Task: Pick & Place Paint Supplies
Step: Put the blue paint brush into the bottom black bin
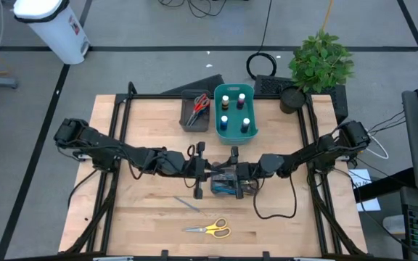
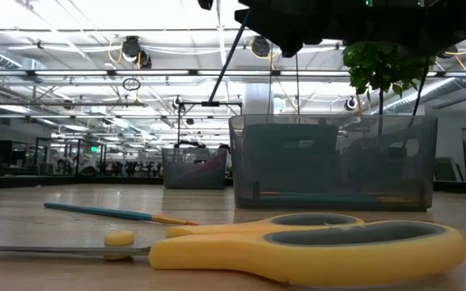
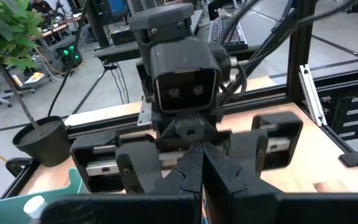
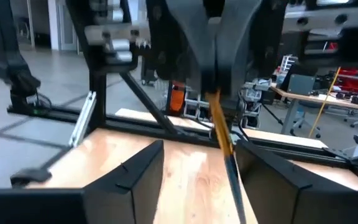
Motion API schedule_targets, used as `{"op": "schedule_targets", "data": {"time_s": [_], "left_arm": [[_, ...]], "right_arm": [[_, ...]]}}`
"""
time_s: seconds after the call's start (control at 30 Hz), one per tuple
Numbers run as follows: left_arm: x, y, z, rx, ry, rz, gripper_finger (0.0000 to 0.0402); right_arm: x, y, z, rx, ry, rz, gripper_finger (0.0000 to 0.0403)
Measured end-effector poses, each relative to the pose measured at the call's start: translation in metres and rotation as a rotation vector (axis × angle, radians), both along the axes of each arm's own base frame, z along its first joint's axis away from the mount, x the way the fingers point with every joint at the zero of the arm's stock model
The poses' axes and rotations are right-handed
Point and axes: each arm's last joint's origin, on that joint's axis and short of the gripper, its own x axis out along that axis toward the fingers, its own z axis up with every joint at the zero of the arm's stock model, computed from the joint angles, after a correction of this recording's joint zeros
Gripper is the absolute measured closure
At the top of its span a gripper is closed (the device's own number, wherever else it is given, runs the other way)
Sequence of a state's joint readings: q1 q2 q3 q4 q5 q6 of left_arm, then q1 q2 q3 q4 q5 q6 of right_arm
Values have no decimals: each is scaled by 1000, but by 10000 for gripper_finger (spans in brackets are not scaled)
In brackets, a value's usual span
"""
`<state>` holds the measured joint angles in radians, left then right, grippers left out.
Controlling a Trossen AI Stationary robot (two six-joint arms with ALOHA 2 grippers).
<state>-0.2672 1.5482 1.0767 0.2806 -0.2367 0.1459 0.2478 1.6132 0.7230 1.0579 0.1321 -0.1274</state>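
Note:
My left gripper [image 1: 210, 174] and my right gripper [image 1: 228, 175] face each other above the middle of the table. The left one [image 3: 201, 168] is shut on a thin brush [image 4: 221, 127], orange above and dark below. The right gripper [image 4: 204, 186] is open, its fingers standing on either side of the brush without touching it. A second brush [image 1: 187, 204] and yellow scissors [image 1: 210, 229] lie flat on the table nearer the front. Paint bottles [image 1: 234, 112] stand in the teal bin [image 1: 217, 109]. My left gripper pinches the brush's orange upper end [image 4: 214, 94] between its two shut fingers [image 4: 194, 43]. The brush slants away from them, clear of the table, its dark lower part [image 4: 236, 196] passing between the right gripper's spread fingers.
A dark grey tray [image 1: 187, 119] with red scissors stands left of the bin. A potted plant [image 1: 318, 65] is at the table's far right corner. Something blue [image 1: 227, 190] lies under the grippers; what it is I cannot tell. A black frame rims the table.

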Motion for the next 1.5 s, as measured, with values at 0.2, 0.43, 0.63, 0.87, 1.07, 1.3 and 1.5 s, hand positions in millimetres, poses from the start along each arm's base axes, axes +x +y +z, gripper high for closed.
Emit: {"op": "schedule_targets", "data": {"time_s": [0.2, 0.43, 0.63, 0.87, 1.07, 1.3, 1.5], "left_arm": [[0, 0, -2, 5, 23, 0, 398], [0, 0, -2, 6, 24, 0, 397], [-1, 0, -2, 7, 26, 1, 396], [0, 0, -1, 13, 12, 1, 393], [-6, 1, 6, 21, 8, 49, 357], [-41, 15, 39, 14, 5, 181, 239], [-69, 23, 44, -94, 137, 228, 182]], "right_arm": [[1, 0, 2, -39, -8, -1, 270], [0, 0, 2, -43, 0, 0, 366], [1, 0, 1, -31, 12, -2, 394], [0, -8, 5, 73, 43, -18, 399], [-8, -9, 13, 101, 97, -65, 400], [-21, -8, 25, 165, 148, -55, 401], [-26, -9, 24, 238, 226, -59, 402]]}}
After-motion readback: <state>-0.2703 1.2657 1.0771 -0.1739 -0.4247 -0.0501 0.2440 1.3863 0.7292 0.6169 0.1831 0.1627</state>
